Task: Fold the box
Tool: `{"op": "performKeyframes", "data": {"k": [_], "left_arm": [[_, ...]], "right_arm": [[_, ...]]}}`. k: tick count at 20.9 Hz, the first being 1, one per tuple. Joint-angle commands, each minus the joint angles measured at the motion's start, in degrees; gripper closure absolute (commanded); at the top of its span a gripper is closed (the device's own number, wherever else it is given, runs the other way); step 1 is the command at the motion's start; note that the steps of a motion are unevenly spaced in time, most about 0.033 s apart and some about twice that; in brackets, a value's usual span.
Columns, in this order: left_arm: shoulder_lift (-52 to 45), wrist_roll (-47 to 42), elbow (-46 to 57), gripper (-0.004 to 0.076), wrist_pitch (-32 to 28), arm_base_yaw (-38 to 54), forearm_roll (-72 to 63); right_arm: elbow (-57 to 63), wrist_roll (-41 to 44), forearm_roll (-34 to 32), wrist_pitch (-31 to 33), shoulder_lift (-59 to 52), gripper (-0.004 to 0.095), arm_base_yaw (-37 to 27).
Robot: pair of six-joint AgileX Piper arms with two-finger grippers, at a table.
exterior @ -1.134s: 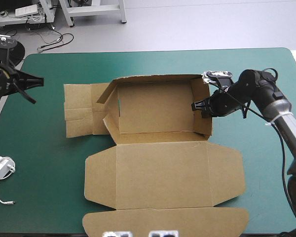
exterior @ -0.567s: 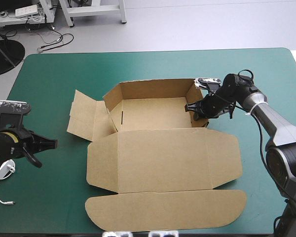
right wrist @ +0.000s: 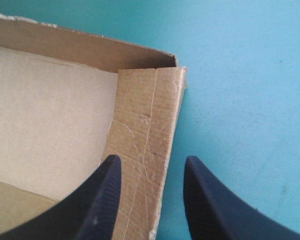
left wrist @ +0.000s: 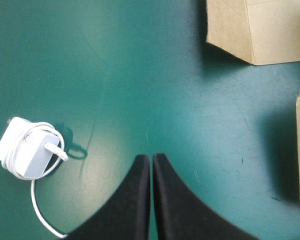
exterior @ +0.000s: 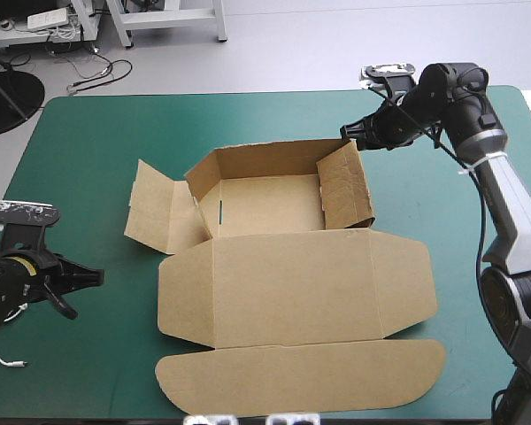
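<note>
High view: the brown box (exterior: 283,283) sits mid-desk (exterior: 88,150), tray walls raised, lid flat toward the near edge. The right gripper (exterior: 348,133) hangs by its far right corner, and the left gripper (exterior: 87,279) is near the desk's left edge.
Left wrist view: the left gripper's fingers are pressed together over the teal-green cover, with a white charger (left wrist: 26,154) beside them.
Right wrist view: the right gripper's fingers stand apart, with the box's side wall (right wrist: 145,145) ahead between them.
</note>
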Motion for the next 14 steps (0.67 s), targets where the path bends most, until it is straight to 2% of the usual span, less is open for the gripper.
{"op": "performKeyframes", "data": {"k": [1,7,14], "left_arm": [[-1.04,-0.37,-0.05,0.0722,-1.83,0.15,1.75],[-6.24,-1.92,5.69,0.0722,-2.18,0.15,-1.01],[-7.32,-1.92,5.69,0.0729,-3.39,0.15,-1.52]], "right_arm": [[-1.48,5.39,-0.16,1.06,-5.4,0.0526,-0.1],[6.44,2.59,1.51,-1.82,-1.44,0.0528,-0.1],[6.44,-0.39,6.2,-5.44,6.1,0.0532,-0.1]]}}
